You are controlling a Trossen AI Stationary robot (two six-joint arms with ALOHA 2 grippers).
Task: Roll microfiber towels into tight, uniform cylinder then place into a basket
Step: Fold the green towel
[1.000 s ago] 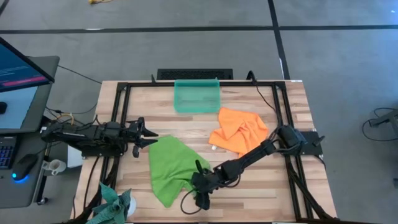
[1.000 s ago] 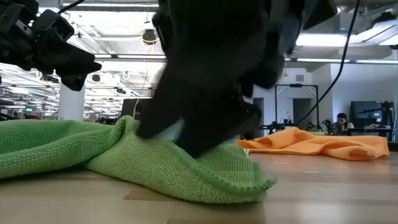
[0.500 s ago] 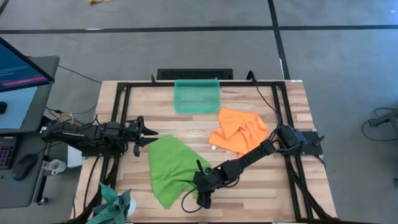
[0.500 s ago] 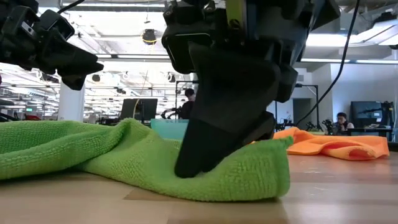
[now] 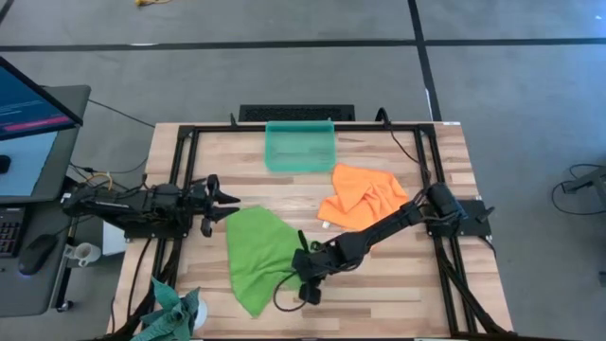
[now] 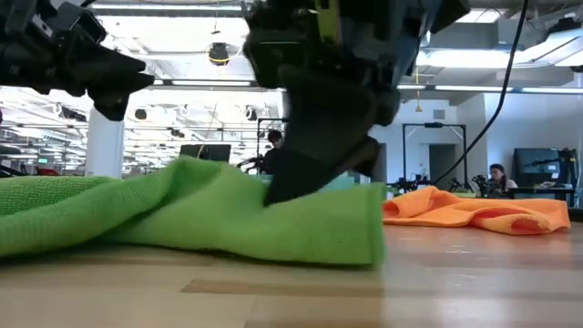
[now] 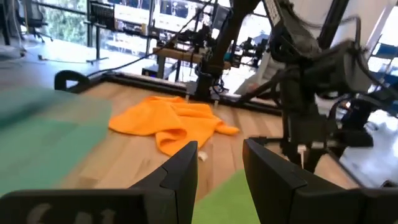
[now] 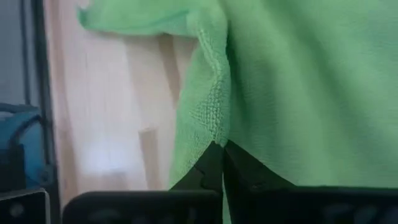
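The right gripper sits low on the wooden table, its two fingers pressed together on the edge of the lime green towel; in the right wrist view the dark fingertips meet in a point with a fold of the green cloth pinched between them. The gripper is at the green towel's edge on the side facing the orange towel, and in the low view the cloth rises in a ridge up to the gripper and falls to the tabletop on either side. The rest of the green towel lies spread out and crumpled, running from the gripper toward the left gripper. The orange towel lies rumpled, apart from the green one, off to its right, and the basket stands beside the orange towel near the table's far edge. The left gripper hangs in the air just beside the green towel's far corner, touching nothing; its fingers stand partly apart with nothing between them, and past them the left wrist view shows the orange towel and a corner of green cloth.
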